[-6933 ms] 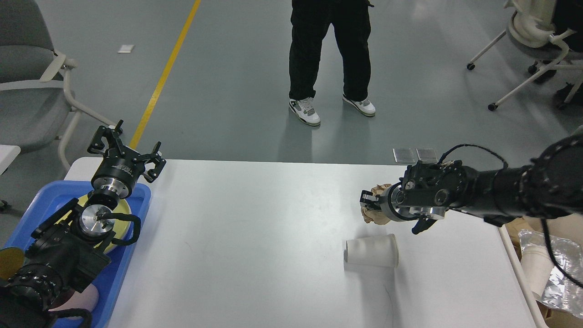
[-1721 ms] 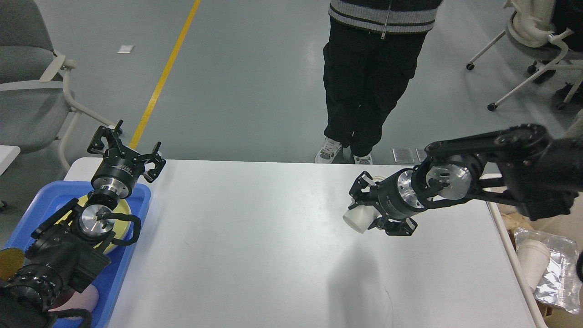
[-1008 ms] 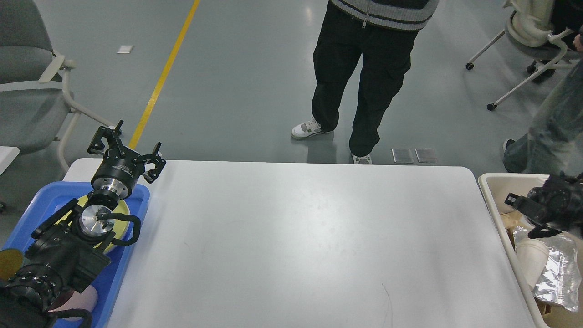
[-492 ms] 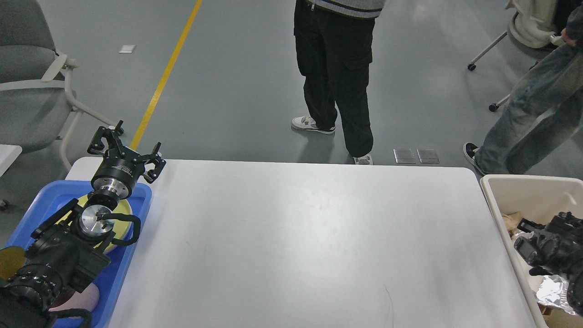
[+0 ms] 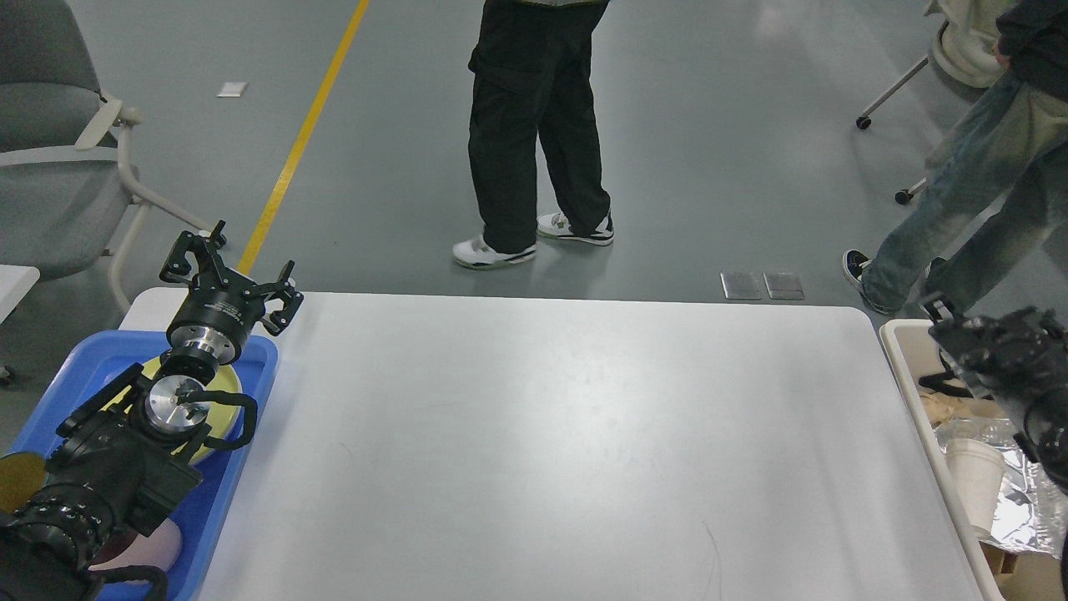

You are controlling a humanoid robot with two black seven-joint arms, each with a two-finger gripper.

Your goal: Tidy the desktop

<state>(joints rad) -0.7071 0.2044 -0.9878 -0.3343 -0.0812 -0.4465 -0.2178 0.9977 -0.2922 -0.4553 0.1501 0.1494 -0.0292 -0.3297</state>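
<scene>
Below, each part as you see it from the head view.
Left gripper: your left arm ends over the table's far left corner; the jaws stand spread wide with nothing between them.
Right gripper: dark and seen end-on at the right edge; you cannot tell whether its jaws are spread or closed.
Desktop: the white tabletop stretches from just right of your left jaws to just left of your right jaws.
Blue tray: lies below and to the left of your left jaws, on the table's left end, under the arm.
Yellow plate: sits in the tray, just below your left jaws, partly hidden by the wrist.
Beige bin: stands beside the table's right edge, under your right jaws.
White cup: on its side in the bin, below your right jaws, next to crumpled foil.
</scene>
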